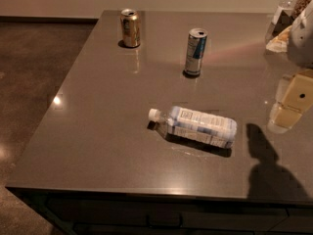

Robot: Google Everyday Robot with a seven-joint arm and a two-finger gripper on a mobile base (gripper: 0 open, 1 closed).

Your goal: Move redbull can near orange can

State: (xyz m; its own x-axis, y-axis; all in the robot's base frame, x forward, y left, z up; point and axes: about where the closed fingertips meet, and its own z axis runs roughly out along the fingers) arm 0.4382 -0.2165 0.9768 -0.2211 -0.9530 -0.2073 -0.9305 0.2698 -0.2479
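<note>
On the grey table (93, 136), the orange can (130, 28) stands upright at the far left. To its right and slightly nearer, well apart from it, the redbull can (195, 52) stands upright too. Nearer, around the middle, a clear plastic bottle (195, 127) lies on its side, white cap pointing left. At the right edge the gripper (291, 106) hangs over the table, away from both cans; whether its jaws are spread or pressed together cannot be told.

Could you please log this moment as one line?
gripper right edge | redbull can upright, untouched | orange can upright, back-left | bottle lying down
</note>
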